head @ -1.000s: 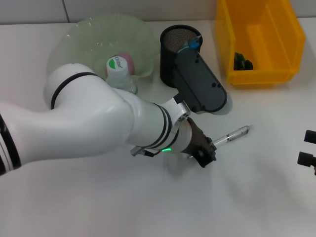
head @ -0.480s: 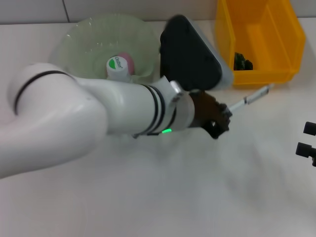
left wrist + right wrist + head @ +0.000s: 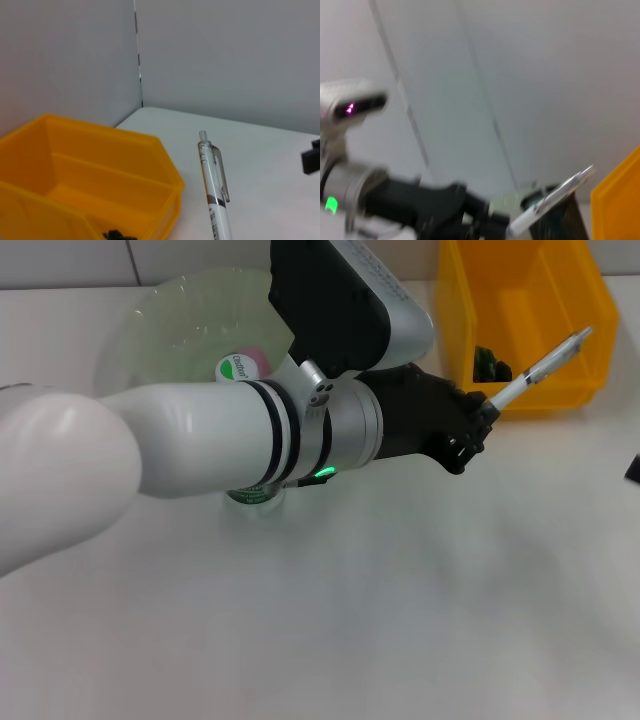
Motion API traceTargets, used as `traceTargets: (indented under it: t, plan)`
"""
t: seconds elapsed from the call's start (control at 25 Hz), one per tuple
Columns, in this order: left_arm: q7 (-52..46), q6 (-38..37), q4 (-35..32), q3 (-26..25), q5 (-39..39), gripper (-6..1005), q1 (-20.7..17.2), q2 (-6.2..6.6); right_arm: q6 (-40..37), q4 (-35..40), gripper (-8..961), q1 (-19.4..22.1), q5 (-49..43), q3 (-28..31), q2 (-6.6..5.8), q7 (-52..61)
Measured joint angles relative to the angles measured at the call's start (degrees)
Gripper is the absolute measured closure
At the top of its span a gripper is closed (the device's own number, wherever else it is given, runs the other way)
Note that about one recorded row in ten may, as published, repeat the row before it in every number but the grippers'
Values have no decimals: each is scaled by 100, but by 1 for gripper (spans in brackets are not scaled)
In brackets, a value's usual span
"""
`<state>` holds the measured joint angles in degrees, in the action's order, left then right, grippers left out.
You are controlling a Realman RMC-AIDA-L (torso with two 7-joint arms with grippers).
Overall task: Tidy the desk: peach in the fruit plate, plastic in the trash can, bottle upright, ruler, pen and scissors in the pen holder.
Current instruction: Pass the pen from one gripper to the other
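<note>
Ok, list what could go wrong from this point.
1. The left gripper holds the pen by one end, so it might tilt or slip.
2. The pen hangs by the yellow bin and could fall in.
3. The arm hides the pen holder in the head view, so aiming looks harder.

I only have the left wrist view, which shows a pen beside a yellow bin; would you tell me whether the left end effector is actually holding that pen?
Observer: Yes. In the head view the left end effector is shut on the pen, which is off the table and slants up in front of the yellow bin.
Operator: Thank you. Where is the pen holder?
Observer: The left arm hides it in the head view, but the right wrist view shows the black mesh pen holder behind the pen.
Operator: And the peach?
Observer: The peach lies in the green plate, right behind the bottle.
</note>
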<state>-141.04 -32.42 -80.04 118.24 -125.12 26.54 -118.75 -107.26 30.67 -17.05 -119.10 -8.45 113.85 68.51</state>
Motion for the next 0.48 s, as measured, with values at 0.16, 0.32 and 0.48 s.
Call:
traceTargets:
  t: [0.16, 0.32, 0.48]
  plan:
    - [647, 153, 0, -7, 502, 865, -151, -6, 36, -802, 356, -12, 466, 369, -55, 294]
    - [1303, 243, 18, -9, 1099, 865, -225, -9, 100, -1175, 358, -54, 675, 395, -19, 598]
    - [1576, 270, 60, -11, 1352, 863, -227, -7, 366, -1513, 360, -209, 716, 388, 158, 897]
